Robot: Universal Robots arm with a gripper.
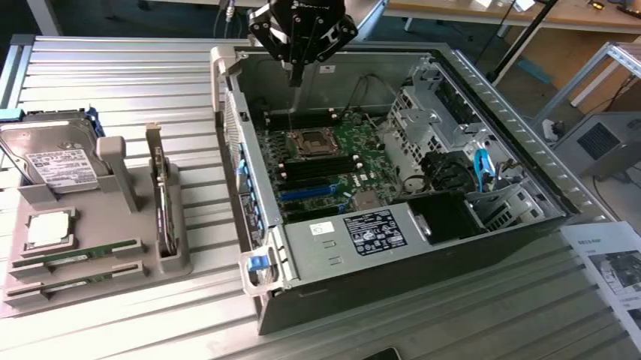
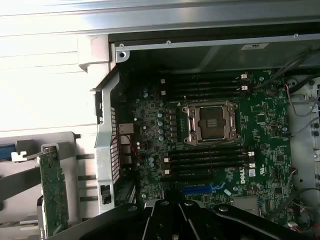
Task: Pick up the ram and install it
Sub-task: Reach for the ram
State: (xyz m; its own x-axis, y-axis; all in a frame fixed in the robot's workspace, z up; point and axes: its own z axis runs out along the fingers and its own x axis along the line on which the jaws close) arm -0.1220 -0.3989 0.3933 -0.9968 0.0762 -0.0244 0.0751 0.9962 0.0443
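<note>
Two ram sticks, thin green boards, lie in slots at the front of the grey holder tray: one ram (image 1: 80,256) and a second ram (image 1: 68,283) just in front of it. My gripper (image 1: 296,81) hangs over the far end of the open computer case (image 1: 331,247), well away from the tray. Its fingers are shut with nothing between them. Below it lies the motherboard (image 2: 150,150) with the open processor socket (image 2: 210,122) and black memory slots (image 2: 205,161) on both sides. The gripper (image 2: 169,215) shows as a dark body at the wrist view's edge.
On the tray stand a hard drive (image 1: 55,161), a square silver processor (image 1: 48,229) and an upright expansion card (image 1: 161,195). The case holds a power supply (image 1: 350,236), drive cages (image 1: 431,120) and cables. A paper sheet (image 1: 611,262) lies at the exterior view's right.
</note>
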